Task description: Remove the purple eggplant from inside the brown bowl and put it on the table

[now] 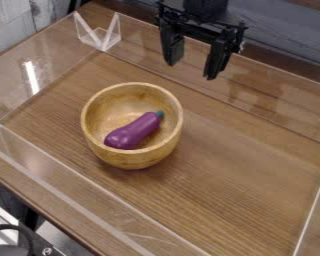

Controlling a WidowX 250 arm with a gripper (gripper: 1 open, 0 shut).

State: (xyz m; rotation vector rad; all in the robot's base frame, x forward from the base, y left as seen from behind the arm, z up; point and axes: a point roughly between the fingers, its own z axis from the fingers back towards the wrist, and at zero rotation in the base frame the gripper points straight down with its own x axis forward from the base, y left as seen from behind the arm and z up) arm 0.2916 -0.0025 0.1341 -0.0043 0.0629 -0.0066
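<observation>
With the eggplant (135, 130) lying slantwise inside the bowl (96, 108) on the desk (243, 170), the released pincer (195, 58) hangs behind the bowl, and a careless descent could clip the thick rim or squirt the glossy eggplant sideways.

Brown bowl (132, 125) sits mid-table (243, 170), open above; clear acrylic walls (99, 30) hem edges.
</observation>
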